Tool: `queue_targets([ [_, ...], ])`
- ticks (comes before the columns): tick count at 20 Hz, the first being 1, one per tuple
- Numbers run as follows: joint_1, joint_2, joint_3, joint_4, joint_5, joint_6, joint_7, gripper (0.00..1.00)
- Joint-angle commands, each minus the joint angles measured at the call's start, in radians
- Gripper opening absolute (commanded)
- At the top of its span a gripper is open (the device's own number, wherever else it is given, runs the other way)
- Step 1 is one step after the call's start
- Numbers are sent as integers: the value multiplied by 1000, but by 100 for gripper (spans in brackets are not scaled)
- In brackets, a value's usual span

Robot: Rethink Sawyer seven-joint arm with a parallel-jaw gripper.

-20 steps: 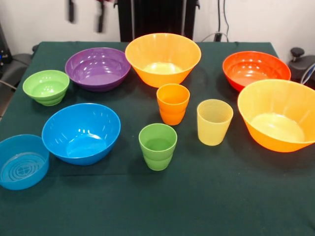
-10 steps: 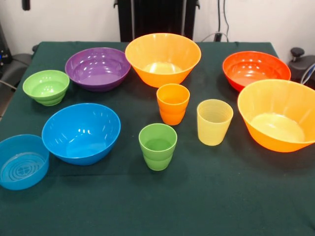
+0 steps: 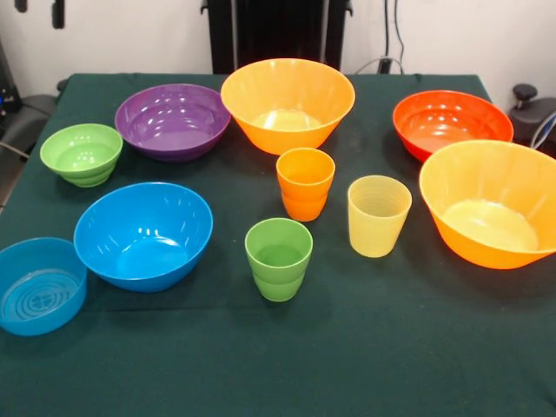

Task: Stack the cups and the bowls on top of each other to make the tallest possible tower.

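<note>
Three ribbed cups stand apart at mid table: the green cup point(image 3: 278, 257), the orange cup point(image 3: 305, 182) and the pale yellow cup point(image 3: 378, 215). Around them sit the small green bowl point(image 3: 82, 154), the translucent blue bowl point(image 3: 39, 287), the medium blue bowl point(image 3: 143, 234), the purple bowl point(image 3: 172, 120), the red-orange bowl point(image 3: 452, 122) and two big orange bowls point(image 3: 287, 102) point(image 3: 491, 204). Nothing is stacked; no tower shows. My gripper point(image 3: 38, 9) shows only as two dark fingertips, apart and empty, at the top left edge, high above the table's far corner.
The dark green tablecloth point(image 3: 365, 356) covers the table. The black pedestal point(image 3: 278, 30) stands behind the far edge. A dark device point(image 3: 532, 106) sits off the right edge, and grey equipment point(image 3: 22, 122) off the left.
My gripper has moved left along the top edge, from above the purple bowl to the top left corner, and come down a little. The cups and bowls have not moved.
</note>
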Motion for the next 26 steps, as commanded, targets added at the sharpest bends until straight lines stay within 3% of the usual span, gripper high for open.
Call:
queue_targets([
  [1,-81,78,172,188,-175,-140,-154,100],
  [8,-157,214,151,132,-314,-259,-80,100],
  [16,-278,356,188,54,-432,-303,-88,100],
  [26,-275,542,158,-74,-562,-421,1,100],
])
